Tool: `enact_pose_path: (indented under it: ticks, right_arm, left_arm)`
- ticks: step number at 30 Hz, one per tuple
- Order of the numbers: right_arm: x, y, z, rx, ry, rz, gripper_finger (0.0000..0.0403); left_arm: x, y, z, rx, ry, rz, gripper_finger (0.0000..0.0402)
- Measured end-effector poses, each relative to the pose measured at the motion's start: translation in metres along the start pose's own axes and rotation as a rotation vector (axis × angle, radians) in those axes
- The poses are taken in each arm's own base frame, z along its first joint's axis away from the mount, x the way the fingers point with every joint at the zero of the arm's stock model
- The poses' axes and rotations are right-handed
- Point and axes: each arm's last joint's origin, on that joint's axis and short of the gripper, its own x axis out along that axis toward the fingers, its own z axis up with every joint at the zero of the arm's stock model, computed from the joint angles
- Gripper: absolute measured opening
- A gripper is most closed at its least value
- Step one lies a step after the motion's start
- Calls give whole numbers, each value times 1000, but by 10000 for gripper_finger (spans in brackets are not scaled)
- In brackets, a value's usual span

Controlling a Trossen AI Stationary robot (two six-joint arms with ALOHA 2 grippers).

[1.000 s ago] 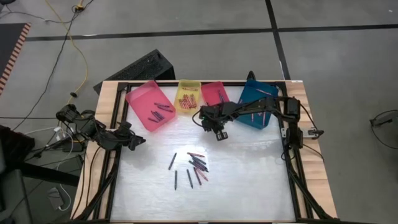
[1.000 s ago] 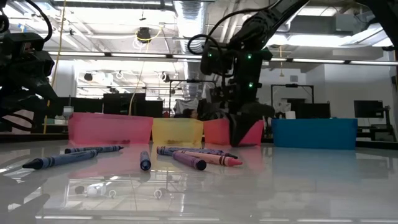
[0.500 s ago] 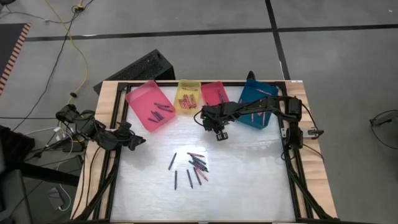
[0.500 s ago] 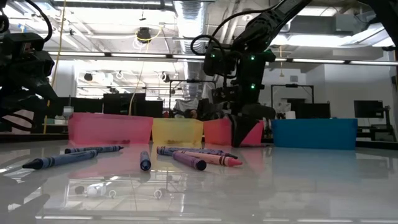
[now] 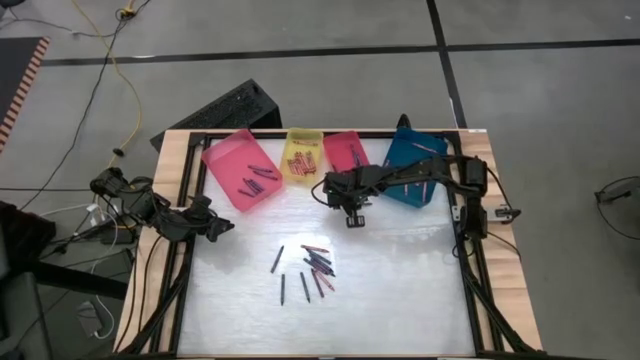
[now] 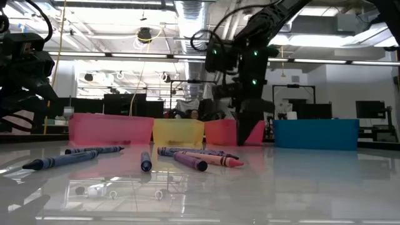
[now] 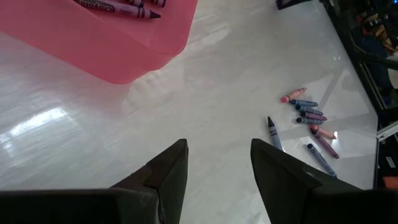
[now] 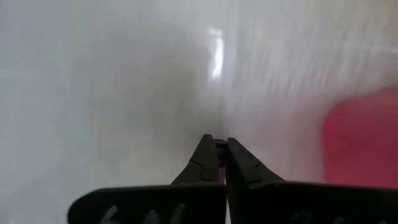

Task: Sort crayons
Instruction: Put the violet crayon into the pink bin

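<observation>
Your right gripper [image 5: 354,218] hangs above the worktop [image 5: 400,290] just in front of the red tray [image 5: 344,150], with the jaws pinched almost together. In the right wrist view a sliver of pinkish-purple shows between the tips, so it probably holds one crayon, though you cannot confirm that from so little.

The risks from here:
- The hold looks to be at the very tips. A quick swing toward the red tray could let the crayon twist out and roll across the glossy worktop.
- The colour is hard to read, so the crayon could end up in the wrong tray. The pink tray [image 5: 228,152], the yellow tray [image 5: 287,140] and the blue tray [image 5: 400,152] all sit in the same row as the red tray.
- The arm reaches high across the blue tray, so only a big drop in height could catch its rim.

The loose crayons [image 5: 318,263] lie well in front of the red tray, mid-worktop; others already lie in the pink, yellow and red trays. The blue tray's contents are mostly hidden under the right arm.

Your left gripper [image 7: 217,177] waits near the pink tray, jaws apart and empty.
</observation>
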Motion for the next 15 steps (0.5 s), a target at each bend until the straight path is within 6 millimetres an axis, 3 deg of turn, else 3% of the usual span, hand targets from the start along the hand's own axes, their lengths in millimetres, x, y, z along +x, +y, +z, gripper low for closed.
enact_pose_path:
  ticks: [7,15]
  right_arm:
    - [-26,0,26,31,-126,-23,5]
    - [-64,-3,68,23,-396,-26,5]
  left_arm:
    - [0,0,0,0,0,1,165]
    - [0,0,0,0,0,0,165]
